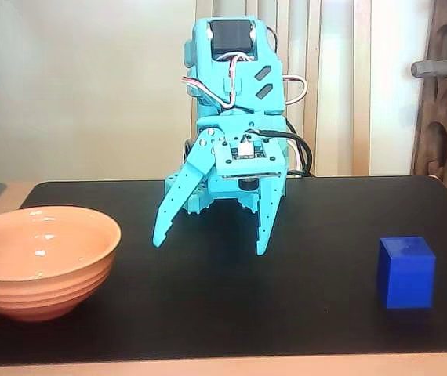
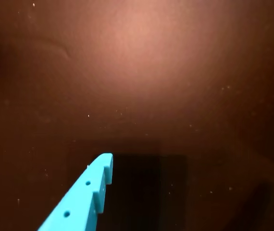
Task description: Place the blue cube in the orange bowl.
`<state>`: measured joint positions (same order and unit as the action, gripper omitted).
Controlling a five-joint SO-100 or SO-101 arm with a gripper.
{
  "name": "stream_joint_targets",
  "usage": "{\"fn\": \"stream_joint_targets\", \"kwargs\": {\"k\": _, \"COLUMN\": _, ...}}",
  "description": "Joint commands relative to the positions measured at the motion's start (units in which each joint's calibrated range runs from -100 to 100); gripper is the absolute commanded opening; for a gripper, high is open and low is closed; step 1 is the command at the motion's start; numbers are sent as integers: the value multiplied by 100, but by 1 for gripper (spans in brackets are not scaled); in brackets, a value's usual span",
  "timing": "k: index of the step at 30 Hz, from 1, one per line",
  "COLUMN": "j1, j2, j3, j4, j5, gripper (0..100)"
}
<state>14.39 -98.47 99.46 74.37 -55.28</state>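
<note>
In the fixed view the turquoise hand (image 1: 209, 240) hangs over the middle of the black counter (image 1: 231, 313), its two fingers spread wide apart and holding nothing. The blue cube (image 1: 405, 272) sits on the counter at the right, well apart from the hand. The orange bowl (image 1: 41, 258) stands upright at the left edge. The wrist view shows one finger (image 2: 81, 197) above the dark surface.
</note>
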Motion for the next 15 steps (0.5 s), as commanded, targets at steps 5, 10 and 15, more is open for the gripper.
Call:
{"fn": "stream_joint_targets", "kwargs": {"k": 5, "j1": -45, "j2": 699, "j3": -581, "j4": -834, "j5": -10, "gripper": 41}}
{"fn": "stream_joint_targets", "kwargs": {"k": 10, "j1": -55, "j2": 1262, "j3": -1325, "j4": -826, "j5": -31, "gripper": 41}}
{"fn": "stream_joint_targets", "kwargs": {"k": 15, "j1": -55, "j2": 2054, "j3": -2260, "j4": -826, "j5": -26, "gripper": 41}}
